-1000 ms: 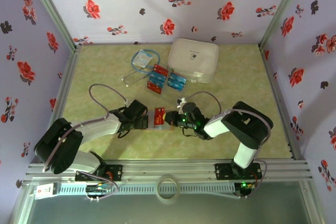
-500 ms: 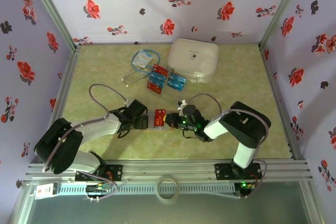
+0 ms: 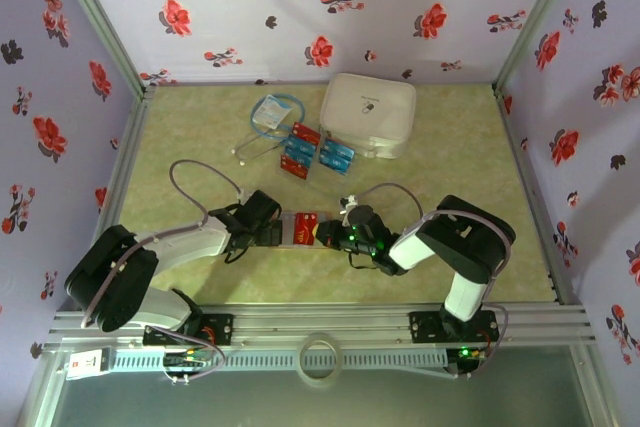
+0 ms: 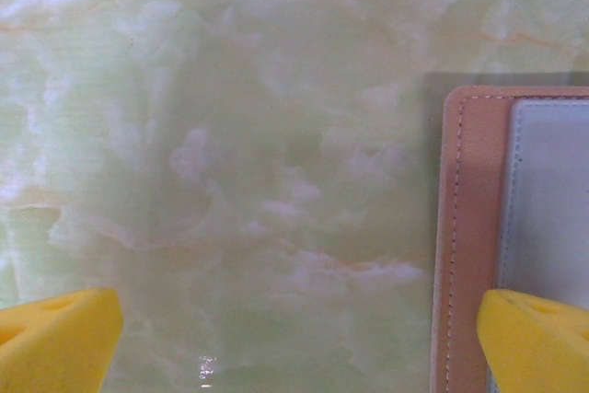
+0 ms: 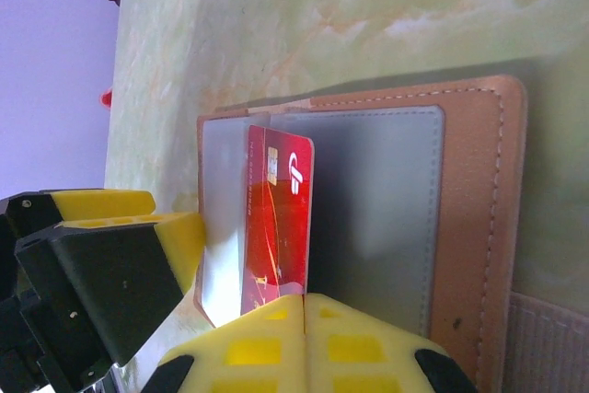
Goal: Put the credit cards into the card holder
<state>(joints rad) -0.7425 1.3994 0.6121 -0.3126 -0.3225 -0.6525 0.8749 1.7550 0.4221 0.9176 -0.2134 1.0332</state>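
**Left wrist view.** The left fingers [image 4: 57, 338], yellow, stand spread wide at the two lower corners of the frame and grip nothing. The card holder [image 4: 469, 227] lies open and flat on the green marbled worktop [image 4: 230, 154] at the right edge. It has a tan-brown stitched border around a grey-blue inside. Its visible edge runs from top to bottom, and the right-hand fingertip overlaps its lower part.

**Right wrist view.** The right fingers [image 5: 267, 349], at bottom centre, are pressed together on the lower end of a red card [image 5: 276, 218] with light print and a small chip. The card's long axis runs up and down the frame, with its free end pointing to the top. It sits over the left half of the open card holder [image 5: 502, 209], beside a pale pocket. Whether it has entered the pocket cannot be told. The left fingers [image 5: 175, 236] stand at lower left, just beside the holder.

**Top external view.** The card holder [image 3: 290, 227] lies just below the frame's centre between the two arm tips, its long axis running left to right. The red card [image 3: 307, 230] is on its right half. Other credit cards [image 3: 300, 152], red and blue, cluster above it near the white zip case [image 3: 368, 115], well apart from the holder.
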